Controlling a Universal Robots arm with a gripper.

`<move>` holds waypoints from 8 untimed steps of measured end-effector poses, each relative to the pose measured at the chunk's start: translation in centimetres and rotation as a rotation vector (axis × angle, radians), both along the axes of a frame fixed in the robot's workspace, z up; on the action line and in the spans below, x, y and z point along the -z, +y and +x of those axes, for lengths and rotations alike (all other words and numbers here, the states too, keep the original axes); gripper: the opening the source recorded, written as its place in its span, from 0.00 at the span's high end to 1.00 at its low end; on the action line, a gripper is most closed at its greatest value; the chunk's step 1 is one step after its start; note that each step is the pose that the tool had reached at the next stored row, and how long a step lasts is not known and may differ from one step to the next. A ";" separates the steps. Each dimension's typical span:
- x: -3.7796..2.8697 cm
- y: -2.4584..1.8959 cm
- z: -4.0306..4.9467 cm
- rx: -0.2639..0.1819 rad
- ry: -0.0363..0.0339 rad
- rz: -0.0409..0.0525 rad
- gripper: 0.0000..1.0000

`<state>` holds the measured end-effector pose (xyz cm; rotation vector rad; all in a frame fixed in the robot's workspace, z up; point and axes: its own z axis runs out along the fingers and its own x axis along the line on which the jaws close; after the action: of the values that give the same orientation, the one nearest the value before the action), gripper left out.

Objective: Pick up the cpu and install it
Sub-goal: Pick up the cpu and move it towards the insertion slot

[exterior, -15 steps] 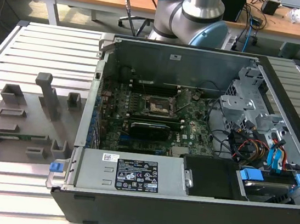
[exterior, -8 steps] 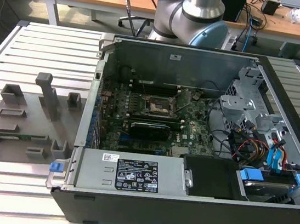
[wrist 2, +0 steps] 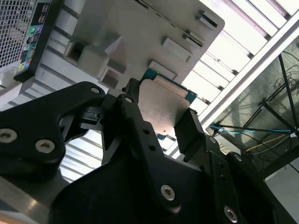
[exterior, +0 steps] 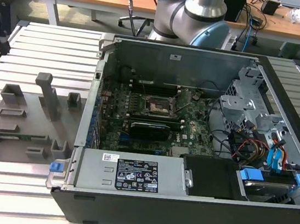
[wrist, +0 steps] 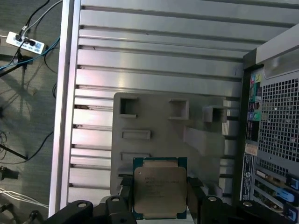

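The cpu (wrist: 160,189), a flat square chip with a silvery metal top and a green edge, sits between the two black fingers of my gripper (wrist: 160,201). In the second wrist view the cpu (wrist 2: 161,109) is pinched from both sides by the gripper (wrist 2: 161,120), well above the grey holder plate (wrist 2: 140,28). The fingers (wrist 2: 189,128) press on its edges. In the exterior view the open computer case (exterior: 182,204) lies on the table, and the black-framed motherboard socket (exterior: 156,106) shows inside it.
The grey holder plate (exterior: 21,123) with several slots and posts lies at the exterior view's left of the case. A long black expansion card (exterior: 149,128) sits just in front of the socket. Cables and drive cages (exterior: 257,137) crowd the case's right. The arm's base (exterior: 193,13) stands behind.
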<state>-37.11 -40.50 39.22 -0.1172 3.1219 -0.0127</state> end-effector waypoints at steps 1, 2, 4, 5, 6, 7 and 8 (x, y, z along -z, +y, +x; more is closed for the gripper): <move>0.00 0.00 0.32 0.000 0.0002 -0.0004 0.45; 0.00 0.00 0.61 0.000 0.0004 -0.0008 0.45; -0.01 0.00 1.19 0.000 0.0010 -0.0019 0.45; 0.00 0.00 1.70 0.000 0.0011 -0.0027 0.45; 0.00 0.00 2.12 0.000 0.0013 -0.0034 0.45; -0.01 0.00 2.39 0.000 0.0015 -0.0039 0.45; -0.01 0.00 2.81 0.000 0.0018 -0.0046 0.45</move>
<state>-34.30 -40.50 39.23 -0.1172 3.1238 -0.0197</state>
